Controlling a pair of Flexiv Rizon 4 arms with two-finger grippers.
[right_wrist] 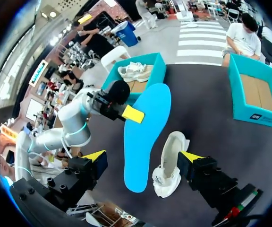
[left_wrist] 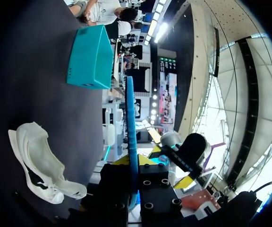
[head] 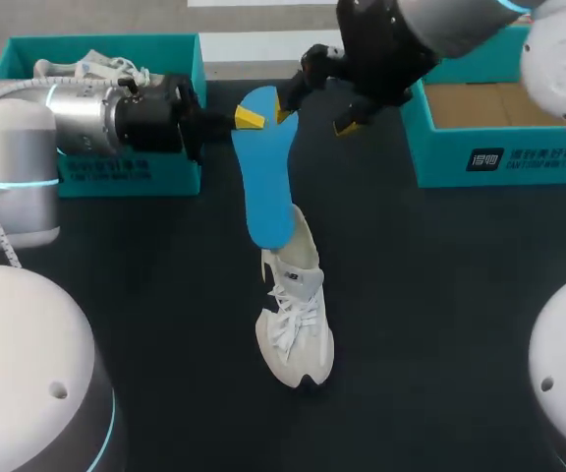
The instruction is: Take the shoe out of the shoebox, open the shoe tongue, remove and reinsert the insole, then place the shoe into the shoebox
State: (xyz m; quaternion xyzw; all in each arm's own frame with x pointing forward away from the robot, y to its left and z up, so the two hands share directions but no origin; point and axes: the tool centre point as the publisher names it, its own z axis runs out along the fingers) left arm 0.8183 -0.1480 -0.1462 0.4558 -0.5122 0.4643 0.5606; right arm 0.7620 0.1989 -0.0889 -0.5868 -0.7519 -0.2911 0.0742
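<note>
Insole (head: 268, 182): being pinched by left gripper (head: 249, 118), aimed at shoe (head: 298, 315) (6 o'clock) for reinsertion.
Right gripper (head: 318, 113): being held spread, empty.

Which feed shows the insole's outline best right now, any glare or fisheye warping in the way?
Right wrist view: insole face-on, evenly lit, though the table edges bow with the fisheye. Left wrist view: insole only edge-on, a thin strip against strong backlight. Head view: undistorted, even light, insole clear against the dark table.
</note>
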